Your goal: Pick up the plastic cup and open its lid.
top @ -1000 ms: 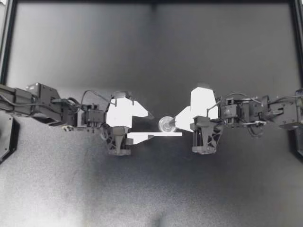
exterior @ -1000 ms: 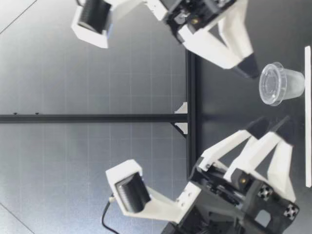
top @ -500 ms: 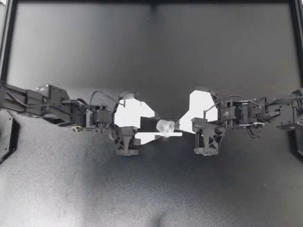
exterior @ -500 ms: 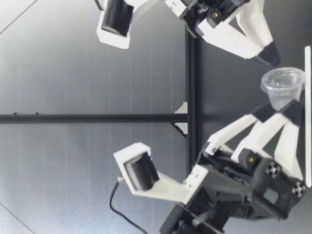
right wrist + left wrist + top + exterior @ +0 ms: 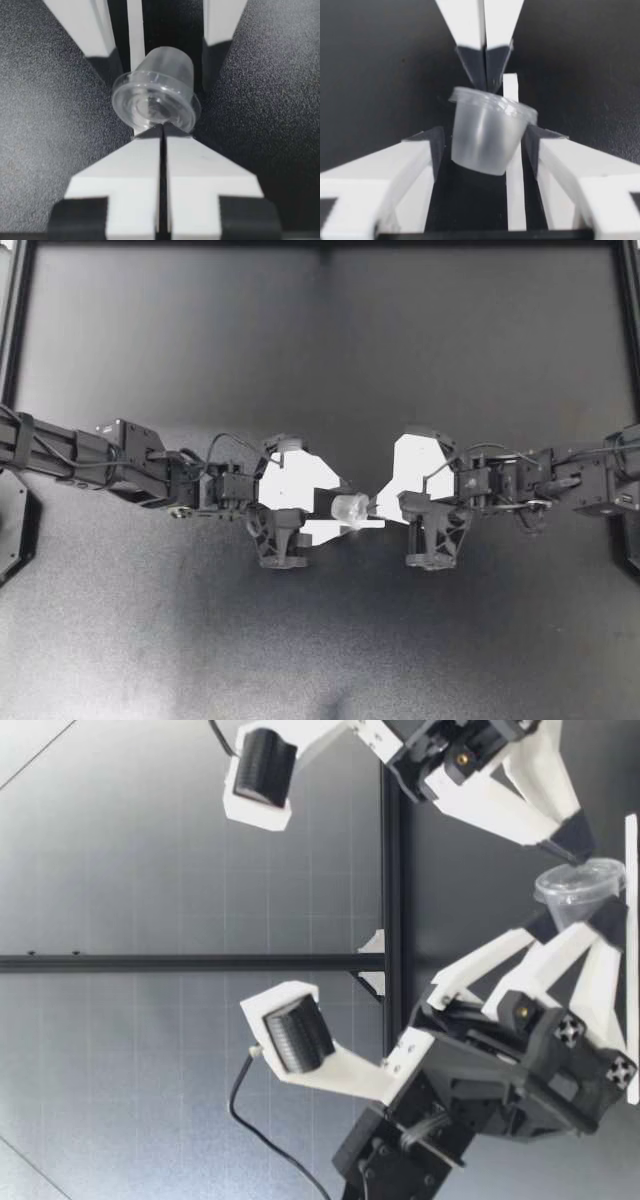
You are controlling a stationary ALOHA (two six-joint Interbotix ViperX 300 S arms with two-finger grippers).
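Our left gripper (image 5: 336,510) and our right gripper (image 5: 374,506) meet tip to tip at the white strip (image 5: 366,525) that lies on the dark table (image 5: 320,360); the plastic cup (image 5: 351,508) is between them, just beside the strip and near the end that points to our right arm. In the low view the cup is tipped well over, with its lid (image 5: 152,102) turned toward our right gripper and its base toward our left one; it hangs low by the strip, and we cannot tell whether it touches the table.

In the left wrist view the strip runs in between the left gripper's fingers (image 5: 395,172); the cup's body lies between them too, close to both; a thin dark gap shows beside the cup in both wrist views, so we read that gripper as spread around the cup and not clamped on it.

The right gripper's fingers (image 5: 125,170) are pressed flat together with nothing between them; their joined tip sits over the strip and reaches the rim of the lid, which is on the cup.
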